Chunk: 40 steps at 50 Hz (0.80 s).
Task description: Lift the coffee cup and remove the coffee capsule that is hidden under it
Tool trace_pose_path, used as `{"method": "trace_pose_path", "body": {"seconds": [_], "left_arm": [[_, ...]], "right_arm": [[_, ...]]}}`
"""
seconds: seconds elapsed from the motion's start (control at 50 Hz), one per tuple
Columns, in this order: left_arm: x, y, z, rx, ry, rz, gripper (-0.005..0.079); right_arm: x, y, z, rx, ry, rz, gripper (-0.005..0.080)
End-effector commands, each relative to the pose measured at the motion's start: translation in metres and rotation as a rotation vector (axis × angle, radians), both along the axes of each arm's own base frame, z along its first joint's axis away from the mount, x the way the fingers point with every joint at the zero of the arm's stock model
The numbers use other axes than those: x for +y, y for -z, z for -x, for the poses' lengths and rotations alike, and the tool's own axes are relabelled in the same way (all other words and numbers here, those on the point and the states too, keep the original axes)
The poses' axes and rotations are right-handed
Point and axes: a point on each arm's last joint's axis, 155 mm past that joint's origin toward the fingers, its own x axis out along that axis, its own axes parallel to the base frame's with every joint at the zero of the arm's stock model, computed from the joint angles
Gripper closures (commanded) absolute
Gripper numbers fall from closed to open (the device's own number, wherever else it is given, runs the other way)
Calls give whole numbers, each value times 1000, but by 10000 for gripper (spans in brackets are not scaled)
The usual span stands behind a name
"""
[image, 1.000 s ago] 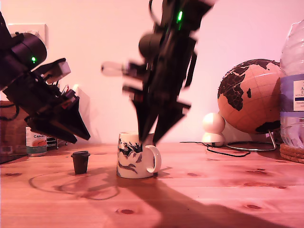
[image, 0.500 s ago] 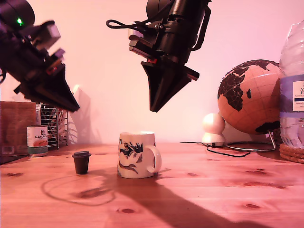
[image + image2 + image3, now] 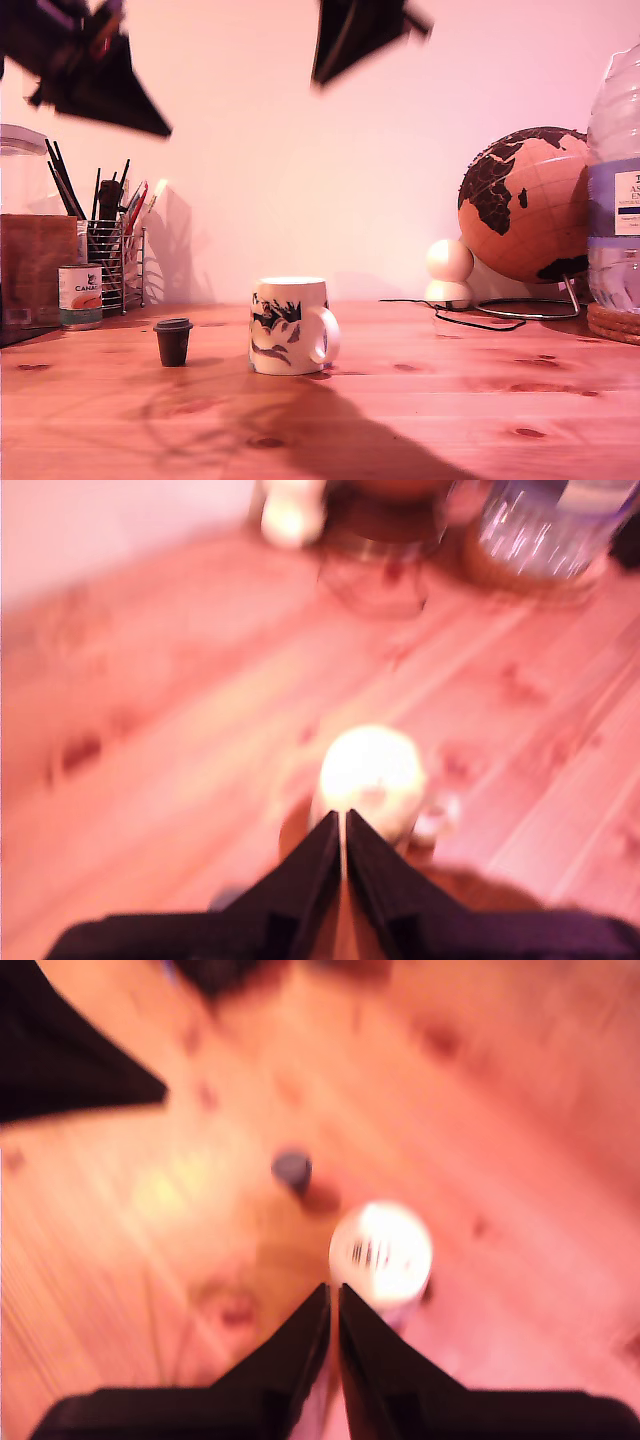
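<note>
The coffee cup (image 3: 285,325) stands upright on the wooden table, its handle toward the exterior view's right. The coffee capsule (image 3: 173,341) stands in the open a short way to the cup's left in that view, apart from it. My first gripper (image 3: 150,122) hangs shut, high at the exterior view's upper left. My second gripper (image 3: 320,75) is blurred and shut, high above the cup at the top edge. The first wrist view looks past the shut gripper (image 3: 343,825) at the cup (image 3: 370,770). The second wrist view shows its gripper (image 3: 333,1295), the cup (image 3: 380,1250) and the capsule (image 3: 292,1168).
At the exterior view's left stand a small tin can (image 3: 78,295), a wire pen holder (image 3: 115,265) and a brown box (image 3: 30,270). A globe (image 3: 525,205), a white ball (image 3: 450,262), a cable (image 3: 470,318) and a large bottle (image 3: 615,190) fill its right.
Both arms have risen well above the table. The second gripper has left the cup's rim and climbed to the top edge. Cup and capsule have stayed in place.
</note>
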Motion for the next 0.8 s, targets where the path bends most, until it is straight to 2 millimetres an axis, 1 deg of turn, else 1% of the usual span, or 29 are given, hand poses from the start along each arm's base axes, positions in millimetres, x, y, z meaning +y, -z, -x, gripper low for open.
{"method": "trace_pose_path", "body": {"seconds": [0.0,0.06,0.18,0.3,0.4,0.48,0.58,0.66,0.78], "left_arm": [[-2,-12,4,-35,-3,27,762],[-1,-19,6,-59,-3,34,762],[-4,-27,10,-85,-1,55,762],[-4,-27,11,-87,-7,67,762],[-6,-28,11,-91,-5,77,762],[-9,-33,11,-107,1,88,762],[-13,-35,12,-118,11,90,762],[-15,-35,11,-129,11,89,762],[-17,-39,8,-173,4,96,762]], "right_arm": [[4,-4,-2,-22,-9,-8,764],[4,-12,-2,-44,-9,-24,764],[2,-24,0,-84,-20,-34,764],[1,-43,-3,-164,-6,-81,764],[-4,-53,1,-216,6,-114,764],[-9,-49,7,-225,13,-127,764],[-16,-43,9,-264,35,-145,764],[-18,-40,13,-297,41,-179,764],[-19,-28,15,-324,48,-213,764]]}}
